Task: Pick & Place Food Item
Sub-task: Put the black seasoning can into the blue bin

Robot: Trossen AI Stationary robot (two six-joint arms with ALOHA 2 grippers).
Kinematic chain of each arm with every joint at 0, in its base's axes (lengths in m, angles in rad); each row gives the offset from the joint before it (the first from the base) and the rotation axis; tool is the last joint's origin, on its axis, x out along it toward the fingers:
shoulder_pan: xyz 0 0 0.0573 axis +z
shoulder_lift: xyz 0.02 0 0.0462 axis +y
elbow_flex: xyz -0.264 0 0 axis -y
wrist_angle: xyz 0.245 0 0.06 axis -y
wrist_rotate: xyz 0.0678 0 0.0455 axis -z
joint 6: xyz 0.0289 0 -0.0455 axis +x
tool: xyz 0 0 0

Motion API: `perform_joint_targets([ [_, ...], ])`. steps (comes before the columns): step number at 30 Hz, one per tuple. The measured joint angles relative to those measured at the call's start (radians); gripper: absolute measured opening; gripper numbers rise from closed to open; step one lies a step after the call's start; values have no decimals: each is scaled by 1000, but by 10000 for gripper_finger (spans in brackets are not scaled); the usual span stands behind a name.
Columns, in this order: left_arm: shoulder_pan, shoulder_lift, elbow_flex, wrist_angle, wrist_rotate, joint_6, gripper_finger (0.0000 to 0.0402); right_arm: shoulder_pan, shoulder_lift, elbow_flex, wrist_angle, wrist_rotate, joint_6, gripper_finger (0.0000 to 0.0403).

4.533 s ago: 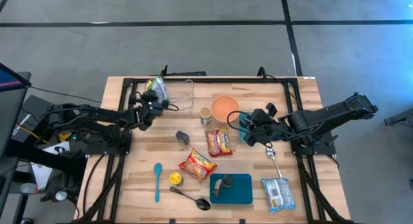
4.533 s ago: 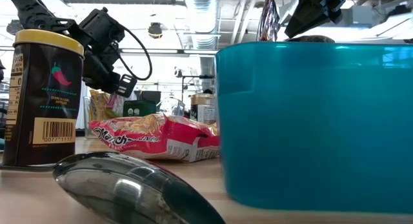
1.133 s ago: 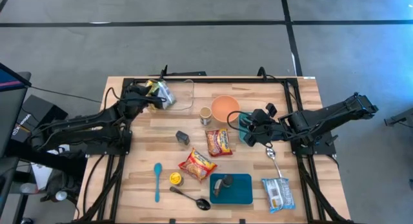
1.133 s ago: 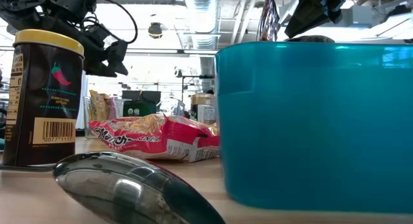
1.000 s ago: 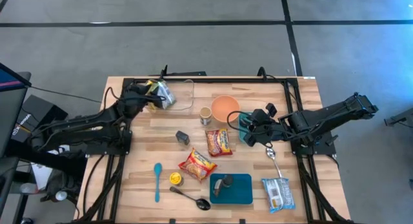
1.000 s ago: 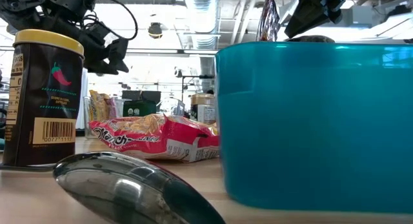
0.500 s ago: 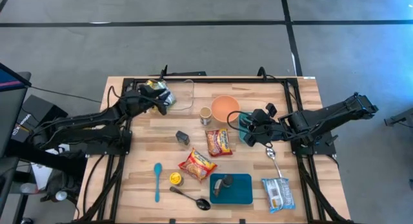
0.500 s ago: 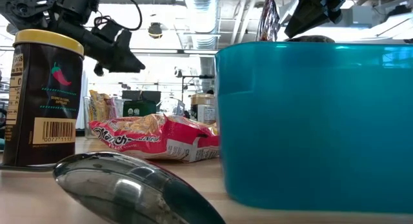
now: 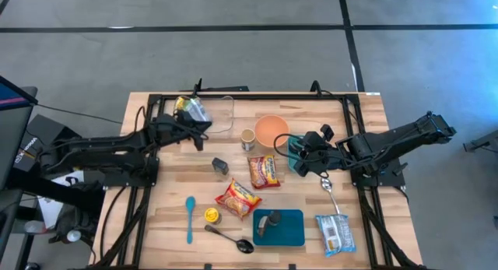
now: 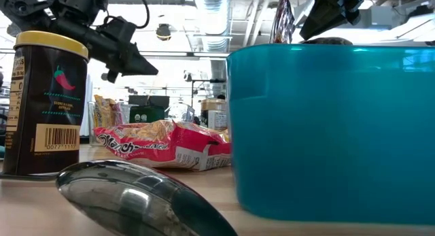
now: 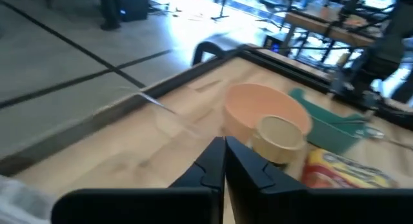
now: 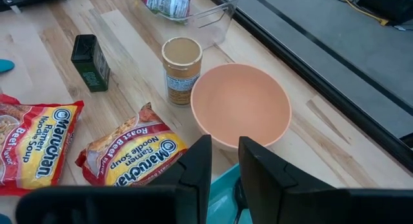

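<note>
On the table [image 9: 358, 118] we see a clear container [image 9: 220, 113] holding a food packet [image 9: 192, 108]. Our left gripper [image 9: 204, 127], fingers closed and empty, sits just beside it. The right gripper's [image 9: 296, 158] fingers stand slightly apart, empty.

Jar [image 9: 248, 138] left of bowl [image 9: 271, 130]

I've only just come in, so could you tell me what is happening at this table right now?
The left pincer is shut and holds nothing, hanging over the table beside the clear container, where a food packet rests. The right pincer waits by the teal bin, near the peach bowl. Two Maruchan ramen packs, a small jar and spoons lie untouched on the wood.
</note>
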Motion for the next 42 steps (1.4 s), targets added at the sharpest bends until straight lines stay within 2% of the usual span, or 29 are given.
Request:
perform_joint_targets([
  [8, -149, 0, 0, 1, -3, -51, 1, 0, 0, 0, 0, -3, 0, 72],
  [18, -315, 0, 0, 7, -87, -51, 1, 0, 0, 0, 0, -41, 0, 72],
  [22, -373, 0, 0, 60, -125, -51, 0, 0, 0, 0, -1, -53, 0, 72],
  [29, -409, -1, 0, 93, -130, -51, 0, 0, 0, 0, -2, -149, 3, 72],
  [42, -490, 0, 41, 69, -142, -48, 0, 0, 0, 0, -4, -196, 26, 72],
])
